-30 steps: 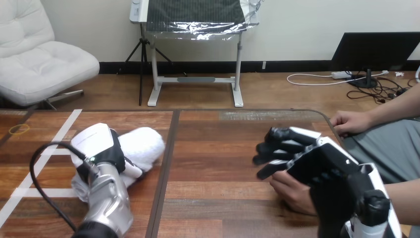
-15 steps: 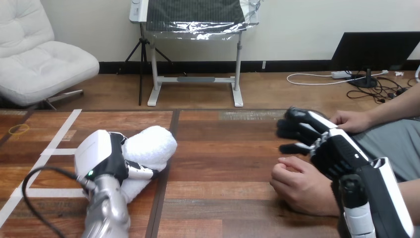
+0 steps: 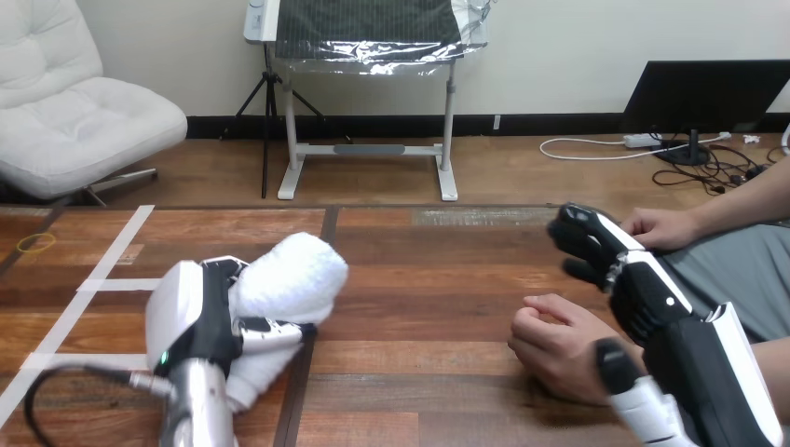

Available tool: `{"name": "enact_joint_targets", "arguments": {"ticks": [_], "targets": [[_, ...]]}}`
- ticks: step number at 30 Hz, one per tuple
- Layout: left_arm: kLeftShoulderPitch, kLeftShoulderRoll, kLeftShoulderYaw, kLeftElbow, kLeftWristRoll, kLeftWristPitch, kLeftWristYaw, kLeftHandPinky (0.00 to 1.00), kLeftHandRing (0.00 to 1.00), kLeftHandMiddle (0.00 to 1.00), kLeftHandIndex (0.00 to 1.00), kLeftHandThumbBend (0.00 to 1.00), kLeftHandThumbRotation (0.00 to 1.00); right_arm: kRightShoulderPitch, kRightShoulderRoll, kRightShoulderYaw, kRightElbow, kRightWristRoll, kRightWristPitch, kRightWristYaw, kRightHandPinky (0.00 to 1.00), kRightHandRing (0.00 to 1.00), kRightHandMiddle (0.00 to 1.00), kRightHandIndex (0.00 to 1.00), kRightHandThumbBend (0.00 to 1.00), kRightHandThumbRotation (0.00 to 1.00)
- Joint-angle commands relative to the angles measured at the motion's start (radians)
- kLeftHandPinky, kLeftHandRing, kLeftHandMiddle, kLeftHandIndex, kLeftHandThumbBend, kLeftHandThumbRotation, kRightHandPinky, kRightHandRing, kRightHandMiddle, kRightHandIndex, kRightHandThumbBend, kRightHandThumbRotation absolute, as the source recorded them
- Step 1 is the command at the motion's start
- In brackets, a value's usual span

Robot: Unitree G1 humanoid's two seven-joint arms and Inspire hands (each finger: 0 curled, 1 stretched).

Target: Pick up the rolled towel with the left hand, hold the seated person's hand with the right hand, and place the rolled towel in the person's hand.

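Observation:
The rolled white towel is in my left hand, whose fingers and thumb curl round its lower end; the roll tilts up to the right, its upper end reaching over the table's middle seam. The person's hand rests loosely curled on the table at the right. My right hand hovers just behind and to the right of it, apart from it, with relaxed fingers that hold nothing. The person's other hand lies at the table's far right edge.
White tape lines cross the left part of the wooden table. A yellow rubber band lies at the far left. The person's forearm enters from the right edge.
My left hand has carried the towel right and slightly up. My right hand, first over the person's hand, has drawn back to the right, uncovering it.

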Motion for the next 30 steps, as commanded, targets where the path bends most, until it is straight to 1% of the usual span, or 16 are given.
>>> {"name": "enact_joint_targets", "arguments": {"ticks": [1,7,8,10,11,13,14,19,23,26,30], "targets": [[0.055,-0.035,0.066,-0.411,-0.113,-0.249,0.002,0.28,0.35,0.40,0.43,0.71,0.00,-0.167,-0.077,-0.121,0.015,-0.095,0.038,-0.045,0.89,0.90,0.91,0.91,0.79,0.71],[0.092,-0.047,0.068,-0.484,-0.167,-0.301,-0.023,0.27,0.34,0.40,0.42,0.70,0.00,-0.166,-0.132,-0.159,-0.008,-0.137,0.117,-0.033,0.90,0.92,0.93,0.91,0.86,0.67],[0.098,-0.052,0.070,-0.496,-0.191,-0.318,-0.034,0.27,0.34,0.39,0.42,0.70,0.00,-0.169,-0.146,-0.166,-0.009,-0.140,0.129,-0.027,0.90,0.92,0.93,0.92,0.87,0.67],[0.106,-0.059,0.072,-0.510,-0.219,-0.335,-0.046,0.27,0.34,0.39,0.42,0.67,0.00,-0.171,-0.161,-0.173,-0.011,-0.141,0.141,-0.022,0.90,0.93,0.93,0.92,0.90,0.64],[0.113,-0.065,0.074,-0.525,-0.247,-0.348,-0.060,0.27,0.34,0.39,0.42,0.67,0.00,-0.175,-0.175,-0.179,-0.008,-0.140,0.147,-0.016,0.91,0.93,0.93,0.92,0.90,0.64],[0.121,-0.073,0.075,-0.541,-0.276,-0.360,-0.075,0.27,0.34,0.39,0.42,0.65,0.00,-0.180,-0.191,-0.184,-0.004,-0.139,0.153,-0.010,0.92,0.93,0.94,0.92,0.91,0.61],[0.128,-0.078,0.075,-0.556,-0.299,-0.367,-0.086,0.27,0.34,0.39,0.42,0.64,0.00,-0.186,-0.206,-0.190,0.004,-0.142,0.154,-0.006,0.93,0.93,0.94,0.92,0.92,0.61],[0.149,-0.096,0.074,-0.601,-0.353,-0.385,-0.113,0.27,0.33,0.38,0.41,0.59,0.00,-0.206,-0.258,-0.206,0.037,-0.157,0.146,0.000,0.97,0.94,0.94,0.93,0.92,0.53],[0.163,-0.112,0.070,-0.630,-0.406,-0.414,-0.139,0.27,0.32,0.38,0.41,0.57,0.00,-0.226,-0.298,-0.216,0.074,-0.156,0.151,0.012,0.99,0.95,0.94,0.93,0.94,0.49],[0.172,-0.120,0.068,-0.650,-0.424,-0.420,-0.151,0.26,0.32,0.37,0.40,0.54,0.00,-0.237,-0.323,-0.220,0.097,-0.151,0.158,0.020,1.00,0.95,0.94,0.93,0.96,0.44],[0.182,-0.129,0.066,-0.676,-0.437,-0.418,-0.163,0.25,0.31,0.37,0.40,0.53,0.00,-0.252,-0.354,-0.226,0.124,-0.150,0.168,0.030,1.00,0.96,0.94,0.93,0.98,0.40]]}}
